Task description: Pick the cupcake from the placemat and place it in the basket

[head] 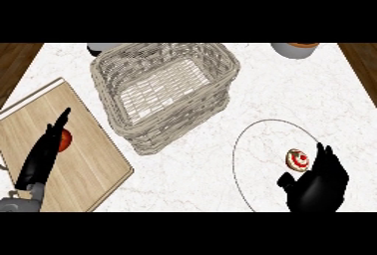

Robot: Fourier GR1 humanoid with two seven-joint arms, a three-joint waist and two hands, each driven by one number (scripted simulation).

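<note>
Two black hands are showing at the lower edge. The right hand [318,185] is sitting with fingers relaxed and slightly spread, pinching nothing; the small white-frosted cupcake with a red topping [297,159] is lying just beyond its fingertips, on the round pale placemat [250,144]. The left hand [44,152] is resting with straight fingers over a wooden cutting board [81,169], beside a red round object [66,140]. The woven grey wicker basket [165,89] is standing well apart from the right fingers.
</note>
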